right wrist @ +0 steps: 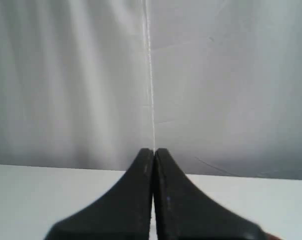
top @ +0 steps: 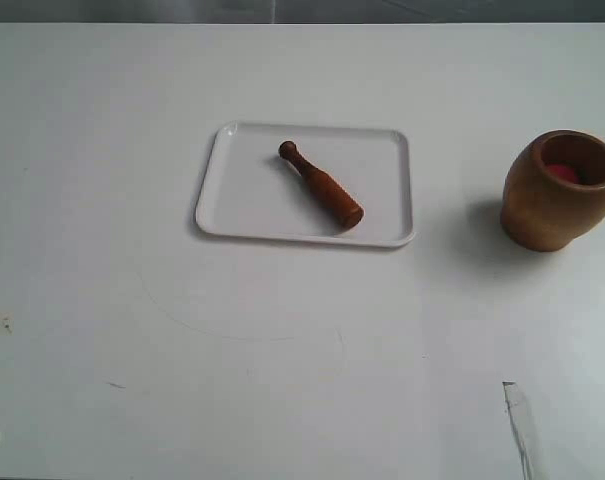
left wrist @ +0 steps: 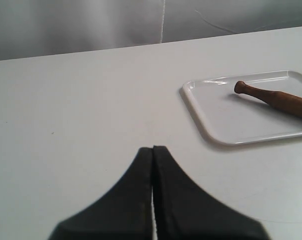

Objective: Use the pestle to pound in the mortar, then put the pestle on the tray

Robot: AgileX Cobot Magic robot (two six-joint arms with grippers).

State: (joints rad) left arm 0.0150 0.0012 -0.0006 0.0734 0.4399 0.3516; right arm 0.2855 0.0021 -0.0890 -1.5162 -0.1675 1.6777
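The reddish-brown pestle (top: 320,184) lies diagonally on the white tray (top: 242,190) at the table's middle, its small knob toward the back left. The left wrist view also catches the pestle (left wrist: 275,98) on the tray (left wrist: 225,125). The light-brown wooden mortar (top: 557,192) stands upright at the right edge, something red inside it. Neither gripper appears in the exterior view. My left gripper (left wrist: 153,148) is shut and empty, low over bare table well short of the tray. My right gripper (right wrist: 153,150) is shut and empty, pointing at the backdrop.
The white table (top: 132,330) spreads all around the tray. A faint curved pencil-like mark (top: 242,335) runs in front of the tray. Small bits of tape sit near the front edge (top: 517,415). A pale curtain (right wrist: 71,80) hangs behind the table.
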